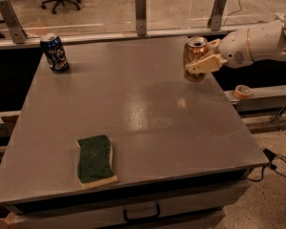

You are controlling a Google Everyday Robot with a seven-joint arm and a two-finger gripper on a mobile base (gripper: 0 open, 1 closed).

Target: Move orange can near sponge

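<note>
The orange can (pixel 194 54) is upright at the far right of the grey table (pixel 133 109), lifted a little above the top. My gripper (pixel 200 65) comes in from the right on a white arm and is shut on the orange can, a pale finger (pixel 205 64) lying across its front. The sponge (pixel 95 160), dark green on a cream base, lies flat near the table's front left edge, far from the can.
A dark blue can (pixel 55 52) stands at the far left corner. A glass barrier with grey posts (pixel 140 13) runs along the back edge. A roll of tape (pixel 242 91) sits on a ledge right of the table.
</note>
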